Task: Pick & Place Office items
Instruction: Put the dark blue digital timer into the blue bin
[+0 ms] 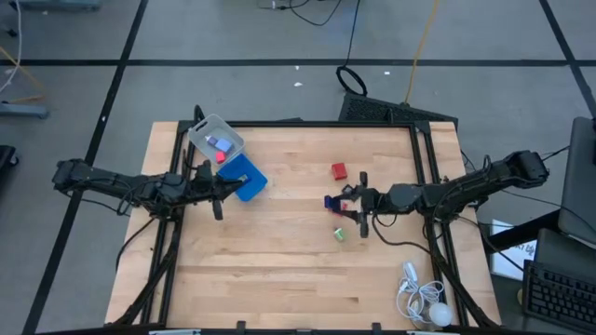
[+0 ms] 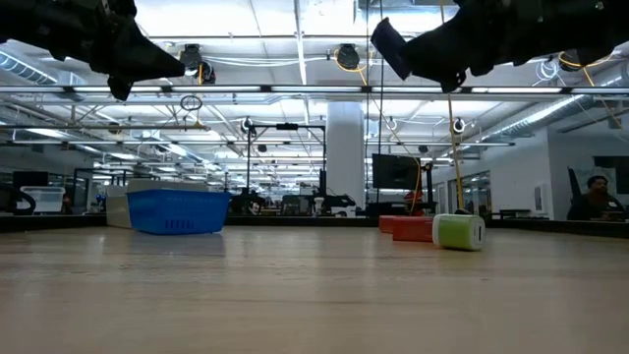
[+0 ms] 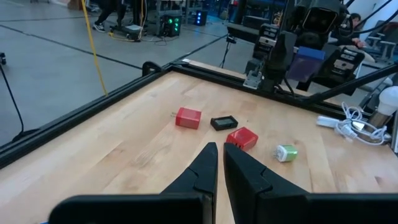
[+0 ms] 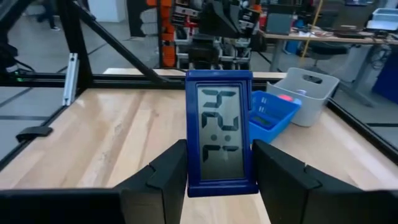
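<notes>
Blue clock held above the table

Right gripper pinches a blue digital clock upright, right of table centre. Red blocks, a dark piece and a green piece lie nearby. Left gripper, fingers pressed together, hovers beside the blue tray.

Both arms are dark, near-black, built of slim jointed links that thicken into blocky housings at the joints. Seen from above the wooden table, thin black cables loop along each arm's links. The left gripper ends in 2 matte black fingers, wedge-shaped and tapering to narrow tips. The right gripper has 2 broader black fingers with flat, angular faces and chamfered edges.
</notes>
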Available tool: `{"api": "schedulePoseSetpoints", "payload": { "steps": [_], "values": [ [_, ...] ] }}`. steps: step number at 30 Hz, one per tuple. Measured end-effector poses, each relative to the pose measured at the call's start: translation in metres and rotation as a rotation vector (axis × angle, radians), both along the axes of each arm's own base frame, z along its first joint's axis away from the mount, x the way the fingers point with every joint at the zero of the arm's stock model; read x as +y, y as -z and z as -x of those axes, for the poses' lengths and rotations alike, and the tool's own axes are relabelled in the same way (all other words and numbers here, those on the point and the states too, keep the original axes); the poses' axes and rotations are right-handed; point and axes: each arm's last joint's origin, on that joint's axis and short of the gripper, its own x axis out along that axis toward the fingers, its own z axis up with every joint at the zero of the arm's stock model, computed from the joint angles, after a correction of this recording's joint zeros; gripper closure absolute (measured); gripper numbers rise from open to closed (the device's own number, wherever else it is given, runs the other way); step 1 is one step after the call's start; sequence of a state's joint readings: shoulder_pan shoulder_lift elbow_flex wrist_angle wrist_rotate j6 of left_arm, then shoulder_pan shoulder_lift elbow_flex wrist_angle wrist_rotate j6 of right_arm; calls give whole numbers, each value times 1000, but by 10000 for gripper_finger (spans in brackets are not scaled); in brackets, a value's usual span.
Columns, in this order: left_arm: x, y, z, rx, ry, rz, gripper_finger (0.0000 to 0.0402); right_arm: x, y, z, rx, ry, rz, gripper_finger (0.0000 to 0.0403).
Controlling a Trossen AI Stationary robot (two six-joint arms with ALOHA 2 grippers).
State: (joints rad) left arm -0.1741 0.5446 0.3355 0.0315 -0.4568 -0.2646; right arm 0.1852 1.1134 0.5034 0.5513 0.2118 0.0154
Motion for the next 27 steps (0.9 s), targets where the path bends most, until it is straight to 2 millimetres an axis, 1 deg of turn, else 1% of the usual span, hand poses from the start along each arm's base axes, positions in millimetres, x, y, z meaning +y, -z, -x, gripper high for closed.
{"api": "schedulePoseSetpoints", "payload": {
  "steps": [7,13,20,25,27],
  "values": [
    [0,-1,0,-8,0,-7,376,1,7,-5,21,-7,0,245],
    [0,-2,-1,-13,-2,-20,376,2,7,-8,-4,-8,-1,245],
    [-1,3,-7,24,-7,-27,376,2,7,-8,-9,-8,-2,245],
    [1,4,-12,17,-94,-44,374,2,7,-8,-9,-8,-2,245],
    [0,5,-14,23,-101,-41,367,2,7,-8,-9,-8,-2,245]
  ]
}}
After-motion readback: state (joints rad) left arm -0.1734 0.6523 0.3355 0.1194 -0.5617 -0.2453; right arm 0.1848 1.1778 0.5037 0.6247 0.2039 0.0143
